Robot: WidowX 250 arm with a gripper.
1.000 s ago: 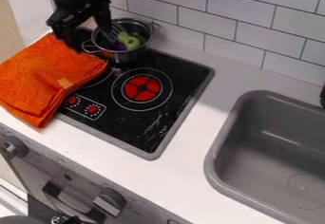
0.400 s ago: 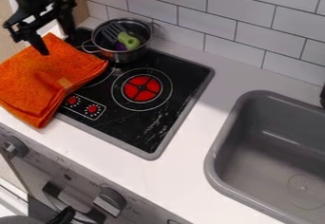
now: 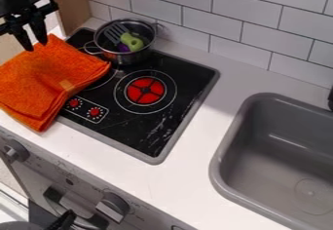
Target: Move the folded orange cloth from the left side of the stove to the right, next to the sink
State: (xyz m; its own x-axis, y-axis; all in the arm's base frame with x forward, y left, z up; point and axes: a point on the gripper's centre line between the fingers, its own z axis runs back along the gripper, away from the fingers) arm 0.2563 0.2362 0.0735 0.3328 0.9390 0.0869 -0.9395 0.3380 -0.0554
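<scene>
In the camera view, the gripper point(image 3: 37, 47) has its fingers apart, with nothing between them, at the far edge of the folded orange towel point(image 3: 46, 78); whether they touch it, I cannot tell. The towel lies partly on the stovetop point(image 3: 175, 68) and bears a small tan tag point(image 3: 67, 85). Beside it, a metal pot point(image 3: 130, 57) holds a slotted spatula point(image 3: 114, 32), a green item point(image 3: 132, 42) and a purple one. A grey sink point(image 3: 228, 161) is set in the bench point(image 3: 175, 190).

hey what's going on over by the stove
The robot's gripper hangs open and holding nothing, near the far edge of a folded orange towel. The towel lies partly over the black cooktop. Beside it on the cooktop, a metal pot holds a slotted spatula, a green item and a purple one.
</scene>
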